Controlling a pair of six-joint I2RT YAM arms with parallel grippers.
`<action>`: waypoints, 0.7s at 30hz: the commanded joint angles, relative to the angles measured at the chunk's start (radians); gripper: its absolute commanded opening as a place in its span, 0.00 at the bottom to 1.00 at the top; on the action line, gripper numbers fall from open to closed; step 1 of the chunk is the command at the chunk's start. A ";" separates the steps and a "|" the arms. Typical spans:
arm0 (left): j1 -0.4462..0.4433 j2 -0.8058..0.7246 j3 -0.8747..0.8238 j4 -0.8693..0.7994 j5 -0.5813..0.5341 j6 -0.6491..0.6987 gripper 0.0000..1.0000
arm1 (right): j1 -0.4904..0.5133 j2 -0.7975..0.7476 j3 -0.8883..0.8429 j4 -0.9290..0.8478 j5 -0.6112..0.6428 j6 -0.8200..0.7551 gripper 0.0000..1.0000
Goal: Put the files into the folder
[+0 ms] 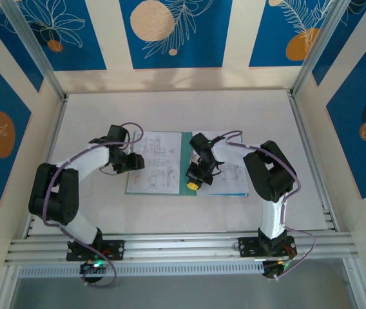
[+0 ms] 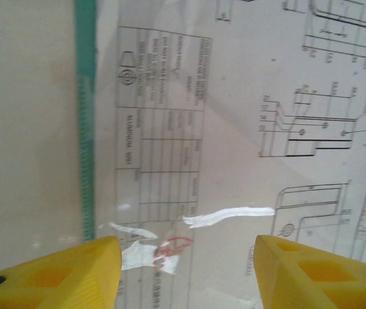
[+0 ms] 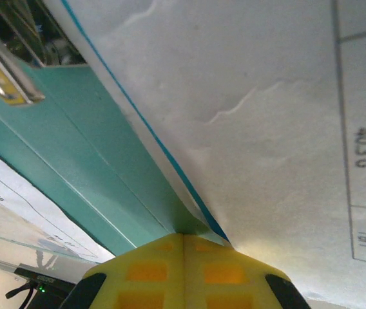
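The folder (image 1: pixel 186 164) lies open and flat near the middle of the pale surface (image 1: pixel 170 109), its teal spine running away from the arm bases; the files (image 1: pixel 154 168), white sheets printed with black line drawings, cover both halves on either side of that spine. The left pincer (image 1: pixel 133 162) is over the left-hand sheet, near its outer edge; from the left wrist its yellow fingers (image 2: pixel 60 273) stand spread wide apart with nothing between them, above a printed sheet (image 2: pixel 247 129) with a title block and part drawings, a strip of the folder's teal edge (image 2: pixel 85 116) just beside it and bare surface (image 2: pixel 22 129) beyond. The right pincer (image 1: pixel 194 182) sits at the near end of the spine; from the right wrist its tips (image 3: pixel 183 270) are pressed together, and a white sheet (image 3: pixel 267 116) with a thin blue edge runs down into them, so it seems to be pinching that sheet, though the contact itself is hidden; the teal folder (image 3: pixel 86 174) lies beside and beneath.
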 commanded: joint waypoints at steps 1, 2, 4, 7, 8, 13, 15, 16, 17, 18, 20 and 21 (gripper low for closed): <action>0.009 0.012 0.045 -0.075 -0.063 0.051 0.57 | 0.000 0.061 -0.055 -0.059 0.068 0.004 0.02; 0.010 0.034 0.064 -0.082 -0.064 0.061 0.57 | -0.001 0.061 -0.054 -0.059 0.066 0.002 0.02; 0.009 0.067 0.090 -0.087 -0.069 0.074 0.57 | -0.001 0.062 -0.054 -0.059 0.067 0.000 0.01; 0.010 0.117 0.119 -0.098 -0.072 0.080 0.57 | -0.003 0.065 -0.055 -0.062 0.069 -0.002 0.01; 0.010 0.128 0.122 -0.100 -0.066 0.079 0.57 | -0.004 0.065 -0.057 -0.060 0.067 -0.003 0.01; 0.007 0.130 0.092 -0.082 -0.039 0.068 0.58 | -0.009 0.066 -0.061 -0.057 0.068 -0.004 0.01; 0.007 0.129 0.078 -0.078 -0.041 0.068 0.58 | -0.009 0.065 -0.062 -0.056 0.069 -0.003 0.01; 0.005 0.129 0.074 -0.079 -0.043 0.068 0.58 | -0.008 0.065 -0.062 -0.056 0.068 -0.004 0.01; 0.005 0.128 0.072 -0.082 -0.049 0.068 0.58 | -0.009 0.065 -0.061 -0.056 0.069 -0.004 0.01; 0.005 0.125 0.070 -0.084 -0.053 0.068 0.58 | -0.008 0.067 -0.061 -0.055 0.068 -0.003 0.01; 0.001 0.117 0.066 -0.089 -0.064 0.067 0.58 | -0.009 0.070 -0.062 -0.055 0.068 -0.004 0.01; -0.001 0.109 0.064 -0.099 -0.073 0.063 0.58 | -0.009 0.070 -0.061 -0.056 0.068 -0.006 0.01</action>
